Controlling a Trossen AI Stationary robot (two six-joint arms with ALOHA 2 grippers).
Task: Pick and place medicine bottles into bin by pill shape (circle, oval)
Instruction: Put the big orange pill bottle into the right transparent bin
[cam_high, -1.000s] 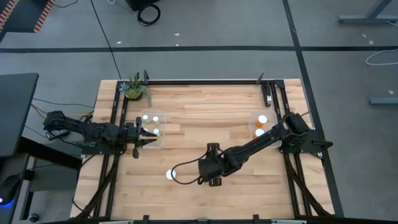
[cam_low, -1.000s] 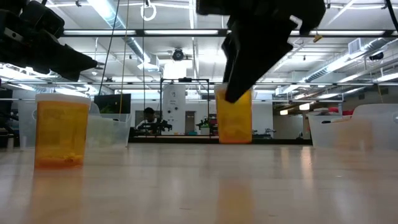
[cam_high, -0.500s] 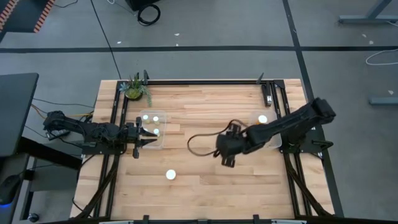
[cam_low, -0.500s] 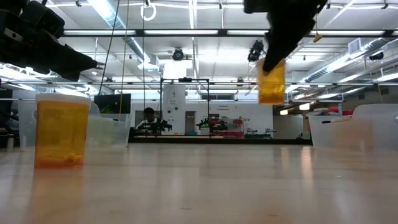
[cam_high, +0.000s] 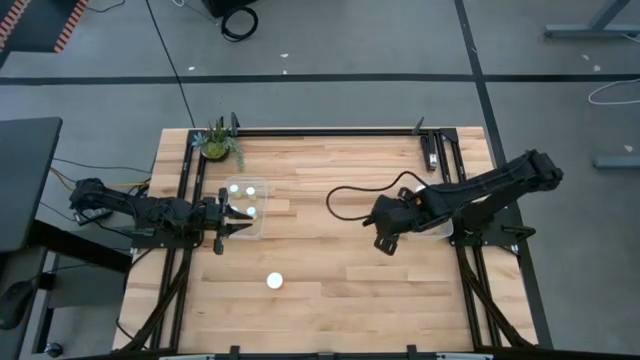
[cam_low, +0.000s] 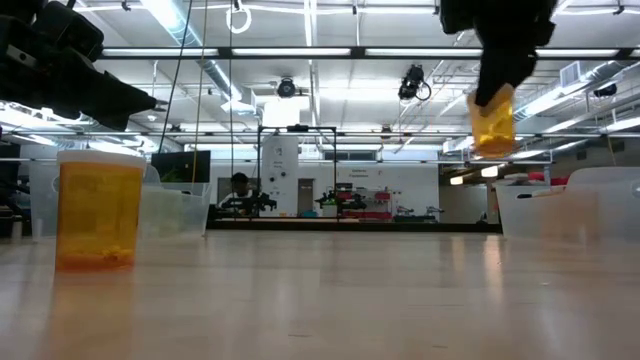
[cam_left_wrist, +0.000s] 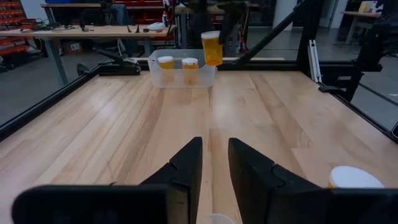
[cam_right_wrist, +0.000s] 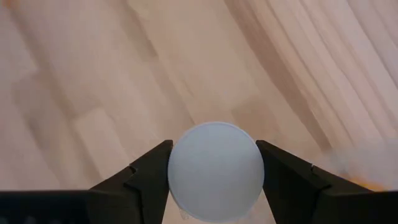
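My right gripper (cam_high: 386, 234) is shut on a medicine bottle with a white cap (cam_right_wrist: 214, 162) and an orange body (cam_low: 493, 121). It holds the bottle above the table, just left of the right clear bin (cam_high: 438, 228). The held bottle also shows in the left wrist view (cam_left_wrist: 211, 48). Another orange bottle (cam_low: 98, 208) stands on its base on the table, its white cap (cam_high: 274, 282) showing near the front. My left gripper (cam_high: 236, 222) is open and empty at the left clear bin (cam_high: 262, 218), which holds four white-capped bottles (cam_high: 250, 190). My right gripper pinches the bottle's white cap (cam_right_wrist: 180, 168) between its two fingers (cam_right_wrist: 146, 171), one on each side. The fingers come from above and point down. The orange body hangs about upright below them, lifted well clear of the table.
A green potted plant (cam_high: 217, 143) stands at the far left corner. The right bin (cam_left_wrist: 182, 76) holds two orange bottles. Black frame rails (cam_high: 330, 130) run along the far and side edges. A cable (cam_high: 345, 190) loops over the table beside the right arm.
My right gripper has risen from near the table's front middle and gone toward the right bin, carrying the orange bottle up, clear of the table. The bottle at the front has stayed where it was.
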